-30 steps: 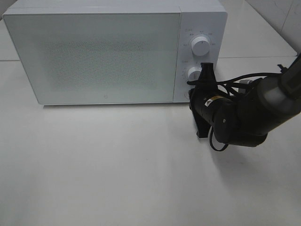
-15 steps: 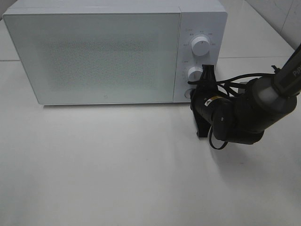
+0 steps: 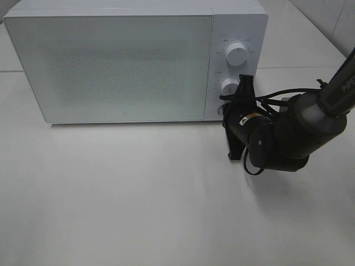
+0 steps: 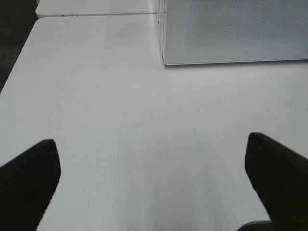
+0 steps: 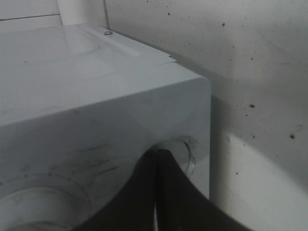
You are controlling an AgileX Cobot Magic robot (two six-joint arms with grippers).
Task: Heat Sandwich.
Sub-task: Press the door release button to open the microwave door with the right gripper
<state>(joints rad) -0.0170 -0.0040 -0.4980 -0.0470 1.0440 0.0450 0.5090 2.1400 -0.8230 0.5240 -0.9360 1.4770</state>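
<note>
The sandwich is out of view in every frame. A white microwave [image 3: 111, 66] stands at the back of the table with its door closed. My right gripper [image 3: 226, 110] is shut, and its tips rest against the round button [image 3: 222, 111] at the bottom of the control panel, below two knobs [image 3: 237, 54]. In the right wrist view the closed fingertips [image 5: 156, 156] meet that button [image 5: 186, 150], with nothing held between them. In the left wrist view my left gripper [image 4: 154, 183] hangs open over bare table, and the microwave's corner [image 4: 231, 29] lies ahead of it.
The white table [image 3: 138, 194] stretches in front of the microwave. Its dark left edge [image 4: 14, 57] shows in the left wrist view. A tiled wall [image 3: 333, 22] rises at the back right. Black cables [image 3: 277, 97] loop over the right arm.
The right arm's rear links have shifted slightly. Its shut gripper stays pressed at the bottom of the control panel, and the door remains closed.
</note>
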